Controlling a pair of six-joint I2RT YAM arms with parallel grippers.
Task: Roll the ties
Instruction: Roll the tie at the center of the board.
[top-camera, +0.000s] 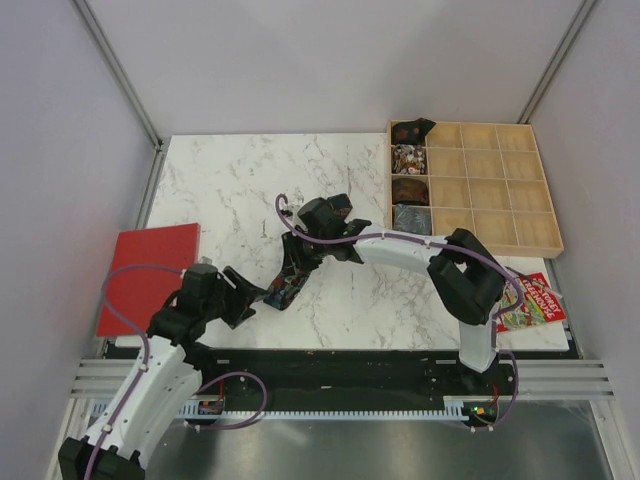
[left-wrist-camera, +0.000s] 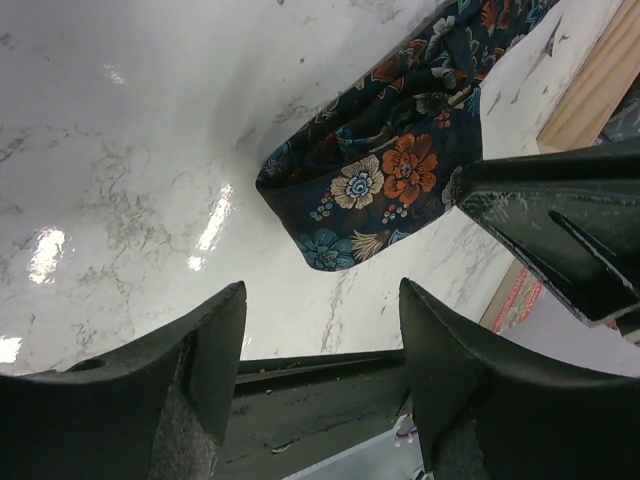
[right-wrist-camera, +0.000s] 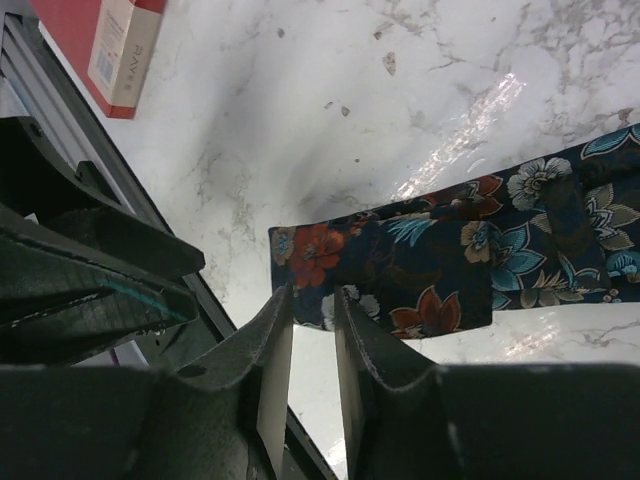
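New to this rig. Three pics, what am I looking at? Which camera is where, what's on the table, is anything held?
Two robot arms are bolted at the near edge of a marble table. The overhead picture comes from a fixed camera above and behind them. The other two come from a camera on each wrist, looking along its own fingers.

Between the arms lies a dark floral tie, its end folded over. The left gripper is open, just short of the folded end, and holds nothing. The right gripper has its fingers narrowed at the tie's edge; whether they already pinch the fabric I cannot tell.

Also on the table: a wooden compartment tray with rolled ties in its left column, a red board and a colourful booklet.
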